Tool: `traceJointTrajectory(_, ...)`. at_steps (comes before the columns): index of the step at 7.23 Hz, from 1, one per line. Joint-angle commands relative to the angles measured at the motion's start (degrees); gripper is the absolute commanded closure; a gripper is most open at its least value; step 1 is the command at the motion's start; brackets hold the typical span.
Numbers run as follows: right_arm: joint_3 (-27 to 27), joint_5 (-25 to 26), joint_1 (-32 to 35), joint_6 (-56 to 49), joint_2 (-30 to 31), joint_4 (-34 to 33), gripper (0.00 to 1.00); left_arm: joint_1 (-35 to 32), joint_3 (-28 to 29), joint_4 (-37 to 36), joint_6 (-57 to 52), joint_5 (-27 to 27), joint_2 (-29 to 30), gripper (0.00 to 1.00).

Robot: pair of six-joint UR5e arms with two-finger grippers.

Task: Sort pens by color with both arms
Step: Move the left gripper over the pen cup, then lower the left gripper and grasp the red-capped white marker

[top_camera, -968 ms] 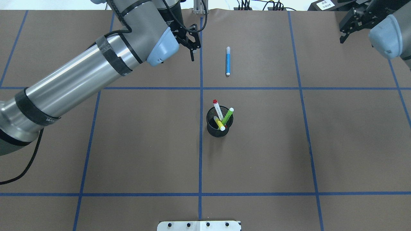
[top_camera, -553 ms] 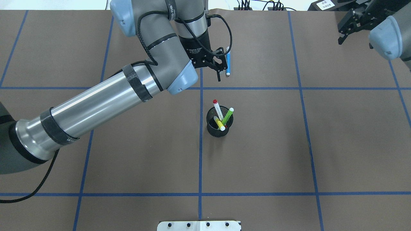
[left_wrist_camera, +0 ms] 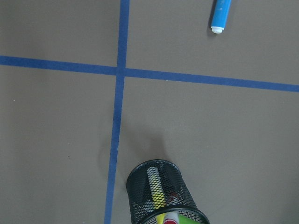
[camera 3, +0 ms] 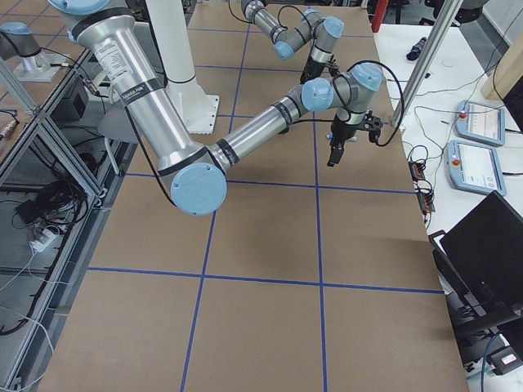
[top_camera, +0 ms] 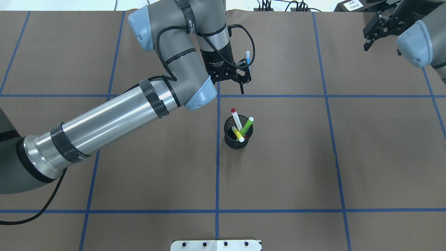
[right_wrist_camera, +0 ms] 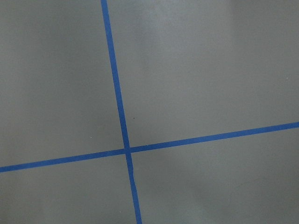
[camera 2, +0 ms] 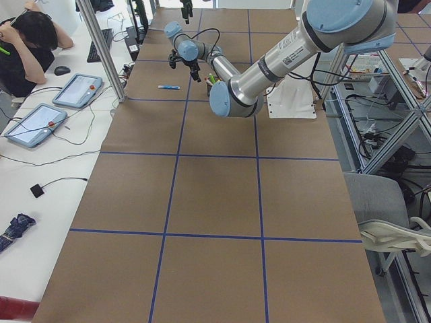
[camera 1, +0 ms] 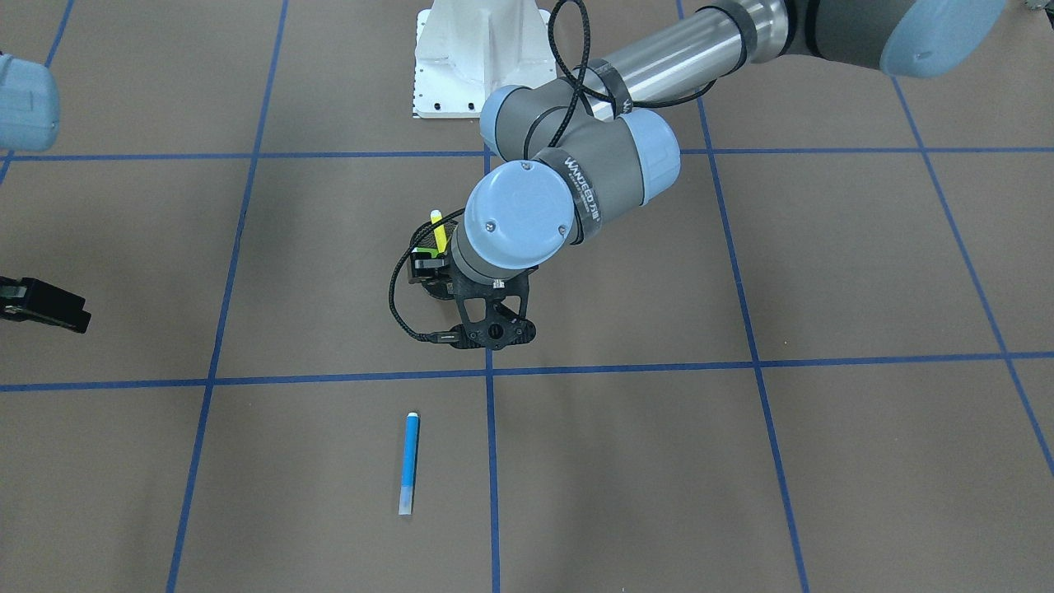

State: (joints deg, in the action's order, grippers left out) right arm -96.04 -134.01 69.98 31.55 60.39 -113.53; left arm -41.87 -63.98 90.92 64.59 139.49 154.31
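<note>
The blue pen (camera 1: 409,463) is seen flat on the counter (camera 1: 823,461), untouched. The left fingers (top_camera: 241,87) are held apart, empty, between it and the cup (top_camera: 231,142).

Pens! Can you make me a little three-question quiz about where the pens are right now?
1. True or false: the blue pen stands inside the black mesh cup.
2. How many pens stand in the cup? A) two B) three C) four
3. Fill in: the left tool hangs between the cup and the ___ pen.

Key: 1 false; 2 B; 3 blue.
</note>
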Motion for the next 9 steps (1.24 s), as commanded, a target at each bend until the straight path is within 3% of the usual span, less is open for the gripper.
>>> traceJointTrajectory(1, 0.1, 0.0, 0.0, 0.0, -0.1, 0.1, 0.01, 0.7, 0.1, 0.3, -0.3, 0.0, 0.0, 0.27)
traceJointTrajectory(4, 0.2, 0.1, 0.0, -0.1, -0.1, 0.1, 0.00, 1.5, 0.9, 3.7, -0.4, -0.4, -0.3, 0.43)
traceJointTrajectory(9, 0.5, 0.1, -0.1, -0.1, -0.2, 0.1, 0.00, 1.9, 1.7, 5.1, -0.6, -0.6, -0.6, 0.58)
